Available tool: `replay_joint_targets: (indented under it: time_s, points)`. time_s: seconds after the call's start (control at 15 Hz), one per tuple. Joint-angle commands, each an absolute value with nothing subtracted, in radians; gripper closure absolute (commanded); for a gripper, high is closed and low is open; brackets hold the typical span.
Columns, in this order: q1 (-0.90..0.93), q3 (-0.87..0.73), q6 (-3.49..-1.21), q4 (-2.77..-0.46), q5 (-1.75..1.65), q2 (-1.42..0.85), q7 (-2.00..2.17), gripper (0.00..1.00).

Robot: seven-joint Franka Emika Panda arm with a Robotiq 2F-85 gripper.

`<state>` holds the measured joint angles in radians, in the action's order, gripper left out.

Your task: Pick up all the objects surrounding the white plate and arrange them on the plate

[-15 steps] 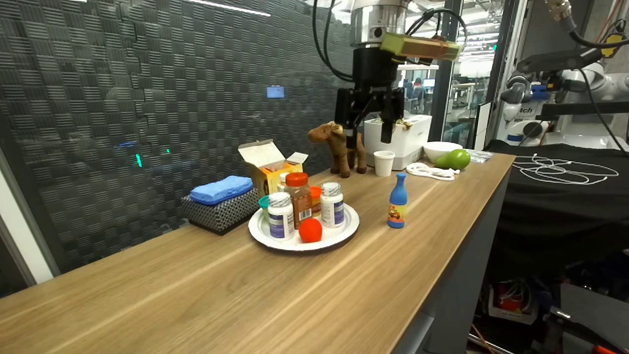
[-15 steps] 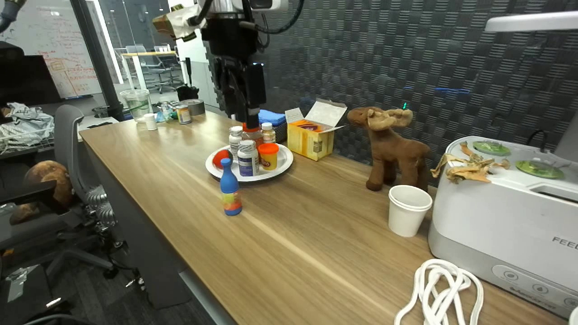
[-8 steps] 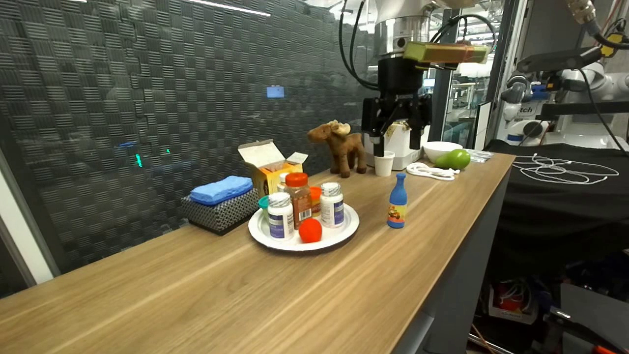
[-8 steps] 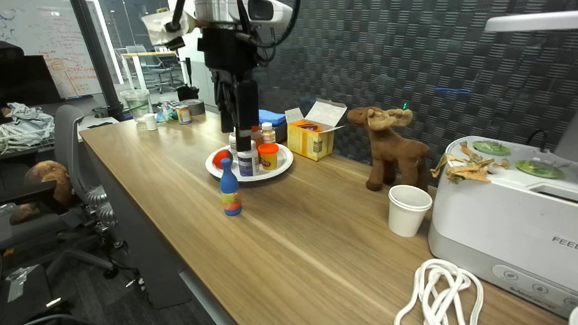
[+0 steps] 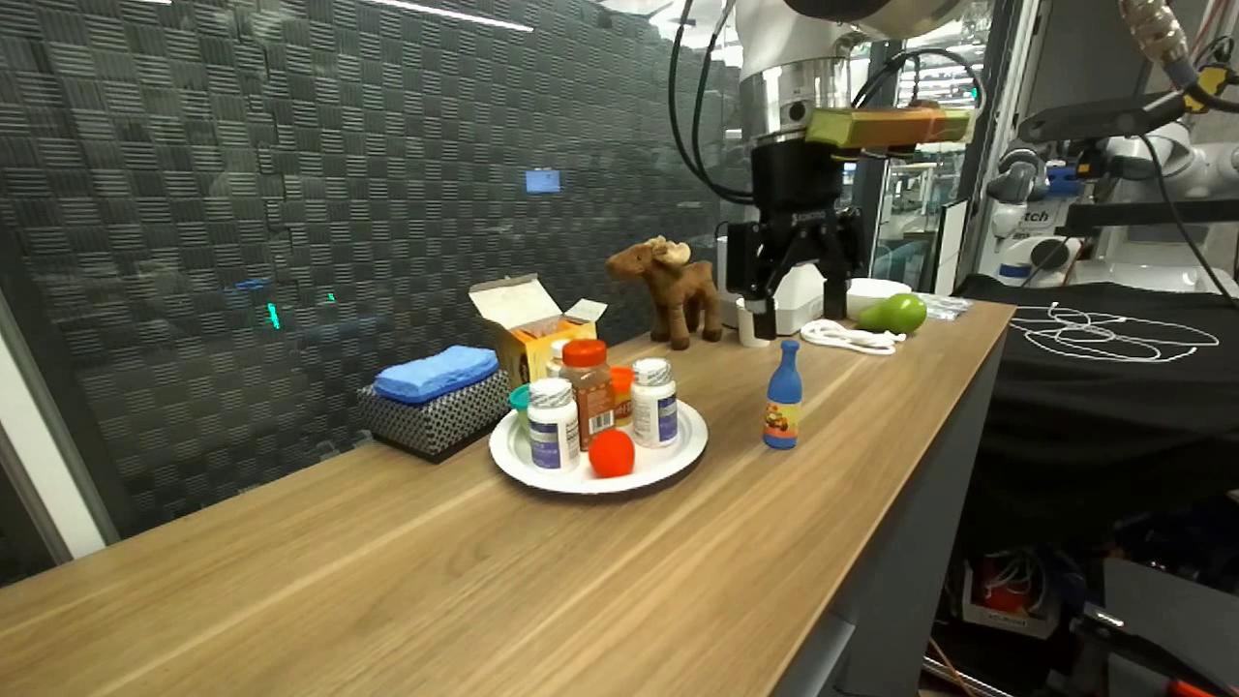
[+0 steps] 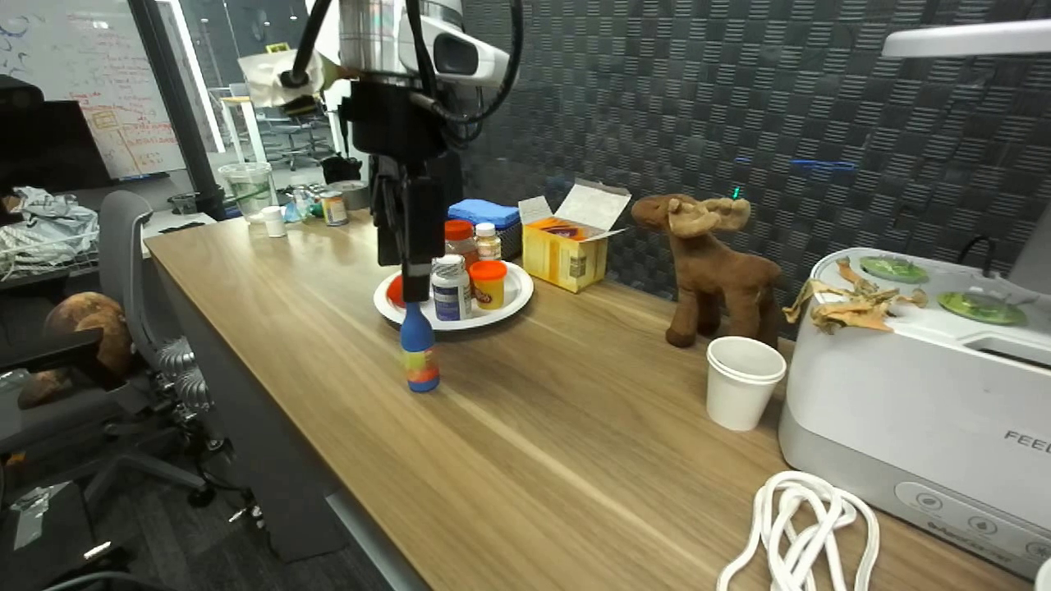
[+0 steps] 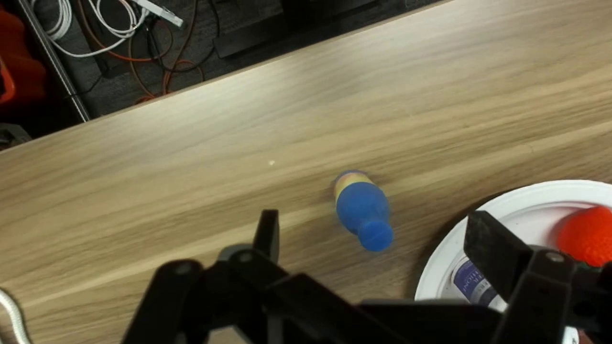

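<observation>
Work on the white plate (image 5: 680, 463) seems nearly done, judging by what it carries: two white pill bottles (image 5: 555, 431), a red-capped jar (image 5: 593, 393), a yellow tub (image 6: 488, 290) and a red ball (image 5: 612, 455). Off the plate, near it but apart, the blue bottle (image 5: 782, 402) stands upright on the bench (image 5: 416, 590); fetching it looks like the step in hand.

The tool (image 5: 800, 319) hangs above the bench beside the plate with its fingers (image 7: 268, 234) wide apart and nothing held. In the wrist view the blue bottle shows between them, touching neither, while the finger on the plate's side overlaps the plate's rim. In an exterior view a finger (image 6: 423, 230) hides the bottle's tip, so the height left to descend is hard to tell.

Next, I'd centre over the bottle, come straight down around its body and close below the slim neck. The plate-side finger could catch the plate's rim or the pill bottle nearest it. Then lift well clear and set the bottle upright on the plate's bare patch beside the red ball.
</observation>
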<state>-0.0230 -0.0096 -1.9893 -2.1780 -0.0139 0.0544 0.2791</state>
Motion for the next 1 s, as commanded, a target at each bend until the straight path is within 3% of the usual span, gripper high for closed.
replay_joint_targets:
  time_s: [0.0,0.2,0.33,0.4,0.47,0.73,0.93]
  points:
    - [-0.013,0.002,-2.013,-2.188,-0.038,0.055,0.272,0.00]
    - [-0.008,0.008,-2.018,-2.187,-0.049,0.039,0.266,0.11]
    - [-0.005,0.010,-2.034,-2.188,-0.060,0.025,0.255,0.28]
    - [-0.003,0.011,-2.041,-2.185,-0.066,0.015,0.254,0.31]
    - [-0.002,0.011,-2.048,-2.183,-0.076,0.008,0.259,0.45]
    - [0.004,0.011,-2.070,-2.189,-0.132,0.003,0.276,0.77]
    - [0.005,0.010,-2.074,-2.198,-0.185,0.019,0.304,0.93]
